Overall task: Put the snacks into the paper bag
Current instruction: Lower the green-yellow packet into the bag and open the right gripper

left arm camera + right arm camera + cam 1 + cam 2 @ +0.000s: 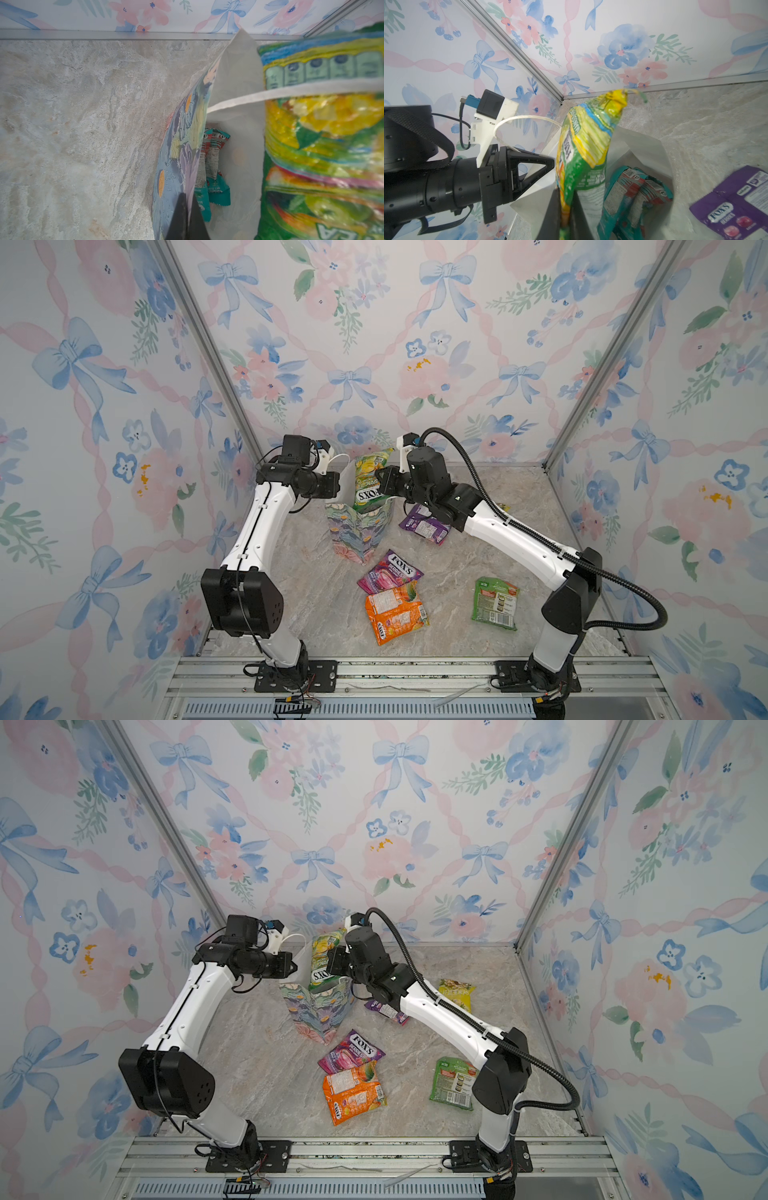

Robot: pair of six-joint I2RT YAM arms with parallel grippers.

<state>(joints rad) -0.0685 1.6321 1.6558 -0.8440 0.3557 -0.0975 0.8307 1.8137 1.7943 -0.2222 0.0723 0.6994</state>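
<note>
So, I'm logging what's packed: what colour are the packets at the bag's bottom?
Teal packets, with red-and-white label panels; clearest in the right wrist view.

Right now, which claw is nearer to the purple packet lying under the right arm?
Right. The right claw, shut on the green-yellow packet at the paper bag mouth, hangs close by that purple packet; the left claw pinches the bag's wall on its opposite side.

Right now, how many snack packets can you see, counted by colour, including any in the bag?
Teal packets, in the paper bag: 2
Purple packets: 2
Orange packet: 1
Yellow packet: 1
Green packet: 1
Green-and-yellow packet, held: 1
Total: 8
</note>
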